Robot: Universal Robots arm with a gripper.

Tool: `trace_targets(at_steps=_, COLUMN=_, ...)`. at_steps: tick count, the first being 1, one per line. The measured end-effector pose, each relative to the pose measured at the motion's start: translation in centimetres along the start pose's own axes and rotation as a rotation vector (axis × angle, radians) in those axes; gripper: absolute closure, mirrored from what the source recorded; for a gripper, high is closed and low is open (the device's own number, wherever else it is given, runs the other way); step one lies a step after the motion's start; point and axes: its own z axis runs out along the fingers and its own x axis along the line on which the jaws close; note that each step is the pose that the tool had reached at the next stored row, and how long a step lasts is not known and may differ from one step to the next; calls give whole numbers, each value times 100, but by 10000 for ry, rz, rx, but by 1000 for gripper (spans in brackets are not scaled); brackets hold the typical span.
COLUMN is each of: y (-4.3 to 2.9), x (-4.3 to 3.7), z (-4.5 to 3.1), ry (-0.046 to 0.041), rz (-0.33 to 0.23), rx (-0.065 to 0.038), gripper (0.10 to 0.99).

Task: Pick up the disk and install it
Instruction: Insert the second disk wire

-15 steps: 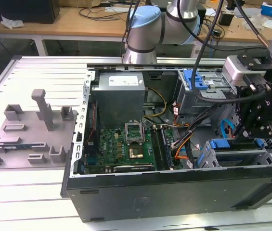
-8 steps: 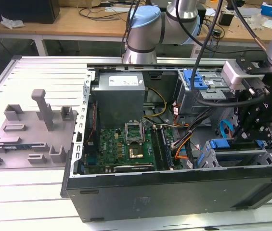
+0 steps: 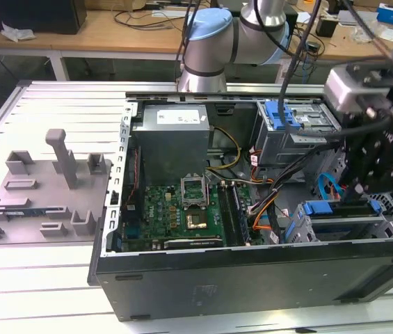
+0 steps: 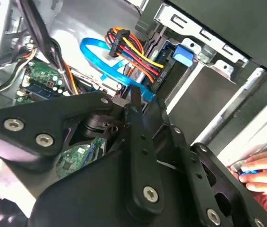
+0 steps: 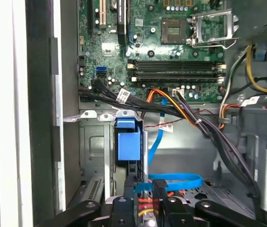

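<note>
Already inside the computer case [image 3: 252,271], the gripper [image 5: 153,189] hangs over the drive cage [image 3: 349,226], fingers part open at the blue cable [image 5: 171,181] and its plug. The disk [image 5: 126,144] seems seated in its slot, blue bracket up. Judged step: cabling the drive; next calls for careful alignment

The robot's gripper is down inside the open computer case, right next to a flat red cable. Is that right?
Almost. The gripper is down inside the open computer case, but the flat cable beside it is blue, not red. The first wrist view shows it looping just past the fingertips.
</note>
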Motion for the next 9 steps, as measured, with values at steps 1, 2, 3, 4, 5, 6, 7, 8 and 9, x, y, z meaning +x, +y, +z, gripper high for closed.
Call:
trace_targets(at_steps=1, y=-2, x=-9, z=-44, ry=-1, rz=0, rx=0, gripper=788)
trace_targets(at_steps=2, y=-4, x=-24, z=-106, ry=1, rz=0, rx=0, gripper=804)
trace_targets(at_steps=3, y=-5, x=-34, z=-149, ry=2, rz=0, rx=0, gripper=804)
trace_targets(at_steps=4, y=-8, x=-60, z=-224, ry=14, rz=-1, rx=0, gripper=933)
trace_targets(at_steps=5, y=-8, x=-65, z=-226, ry=25, rz=-2, rx=0, gripper=980)
trace_targets(at_steps=6, y=-8, x=-65, z=-227, ry=28, rz=-2, rx=0, gripper=980)
trace_targets(at_steps=7, y=-8, x=-65, z=-226, ry=28, rz=-2, rx=0, gripper=980)
trace_targets(at_steps=8, y=-8, x=-65, z=-227, ry=30, rz=-2, rx=0, gripper=980)
trace_targets(at_steps=9, y=-8, x=-65, z=-227, ry=31, rz=-2, rx=0, gripper=980)
